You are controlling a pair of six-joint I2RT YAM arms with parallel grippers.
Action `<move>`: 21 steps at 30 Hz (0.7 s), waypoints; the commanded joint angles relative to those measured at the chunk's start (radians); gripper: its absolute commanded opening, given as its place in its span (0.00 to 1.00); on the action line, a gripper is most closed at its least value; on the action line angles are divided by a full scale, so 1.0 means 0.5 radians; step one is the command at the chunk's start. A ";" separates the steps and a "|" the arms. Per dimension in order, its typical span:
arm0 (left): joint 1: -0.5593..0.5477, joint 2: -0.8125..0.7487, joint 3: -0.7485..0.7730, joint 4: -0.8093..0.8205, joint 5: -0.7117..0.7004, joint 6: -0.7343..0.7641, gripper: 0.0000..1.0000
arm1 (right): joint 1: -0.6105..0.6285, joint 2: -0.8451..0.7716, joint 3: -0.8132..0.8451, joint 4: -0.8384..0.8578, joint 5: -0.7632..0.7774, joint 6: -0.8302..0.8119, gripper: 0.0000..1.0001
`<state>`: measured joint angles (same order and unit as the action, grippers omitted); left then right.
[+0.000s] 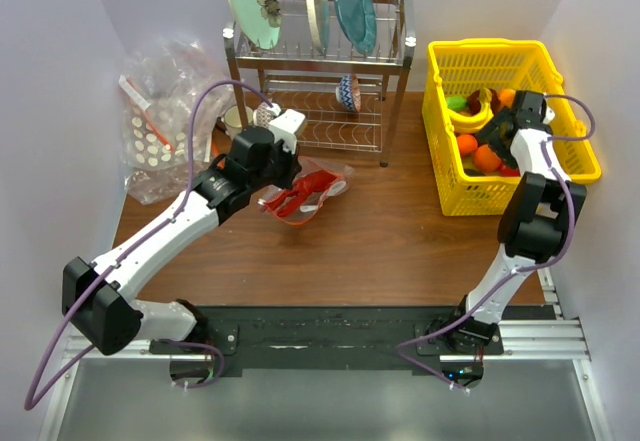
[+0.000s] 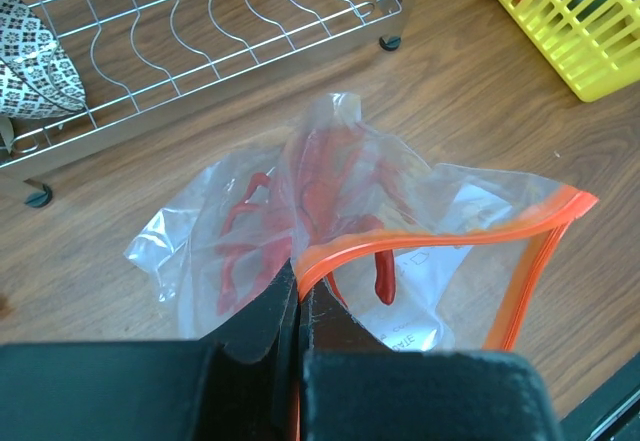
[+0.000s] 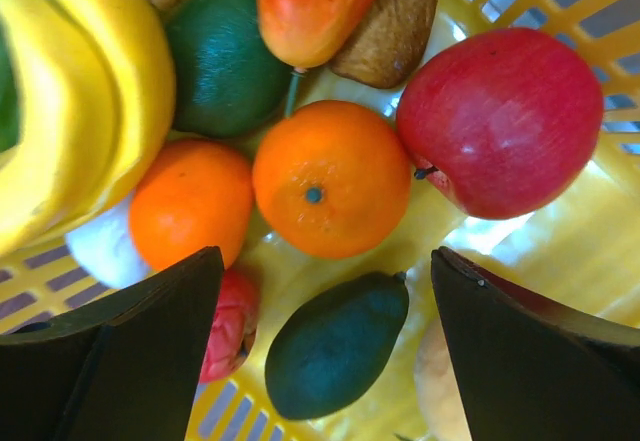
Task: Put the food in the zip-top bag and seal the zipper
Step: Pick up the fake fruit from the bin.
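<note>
The zip-top bag (image 2: 400, 211) hung from the left fingers over the brown worktop (image 1: 380, 251) just in front of the wire dish rack (image 1: 320, 61), left of centre, with the red lobster (image 2: 320, 176) already inside its clear, crumpled body. Its zipper (image 2: 470, 225), an orange strip along the top edge, was unsealed, and the mouth gaped open in a loop toward the left wrist camera. The left fingers (image 2: 298, 299) were pressed together on the near lip of the bag, pinching the plastic right at the orange strip. Well apart, at the right side of the worktop, the right fingers (image 3: 328, 258) hung inside the yellow basket (image 1: 440, 161), spread wide and holding nothing, directly over a round orange (image 3: 330, 176). A second orange (image 3: 190, 201) sat just beside it on the left, a dark green round fruit (image 3: 225, 56) lay beyond them, and a dark green oblong fruit (image 3: 335, 346) rested below, between the two fingers. A red apple (image 3: 515, 121) and a yellow banana (image 3: 90, 91) crowded the basket as well. Plates (image 1: 300, 6) stood in the rack's top tier, and a heap of clear dotted bags (image 1: 160, 121) sat at the far left corner.
</note>
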<state>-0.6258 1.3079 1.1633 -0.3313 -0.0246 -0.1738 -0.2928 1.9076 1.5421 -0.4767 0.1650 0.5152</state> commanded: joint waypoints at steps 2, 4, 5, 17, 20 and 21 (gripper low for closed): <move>0.034 -0.033 0.008 0.166 0.040 -0.039 0.00 | 0.003 0.093 0.100 0.107 -0.063 0.043 0.93; 0.037 -0.029 0.005 0.169 0.040 -0.039 0.00 | -0.010 0.152 0.122 0.110 -0.054 0.053 0.93; 0.037 -0.026 0.005 0.166 0.040 -0.042 0.00 | -0.013 0.164 0.125 0.122 -0.048 0.056 0.94; 0.040 -0.023 -0.001 0.172 0.040 -0.039 0.00 | -0.034 0.165 0.049 0.269 0.023 0.114 0.66; 0.043 -0.023 -0.001 0.172 0.037 -0.039 0.00 | -0.034 0.030 -0.032 0.312 0.017 0.111 0.54; 0.043 -0.023 -0.001 0.175 0.040 -0.039 0.00 | -0.034 -0.004 -0.035 0.303 0.011 0.111 0.53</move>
<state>-0.6147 1.3087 1.1629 -0.3222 -0.0120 -0.1749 -0.3122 2.0289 1.5448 -0.3748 0.1501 0.5610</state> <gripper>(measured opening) 0.020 0.702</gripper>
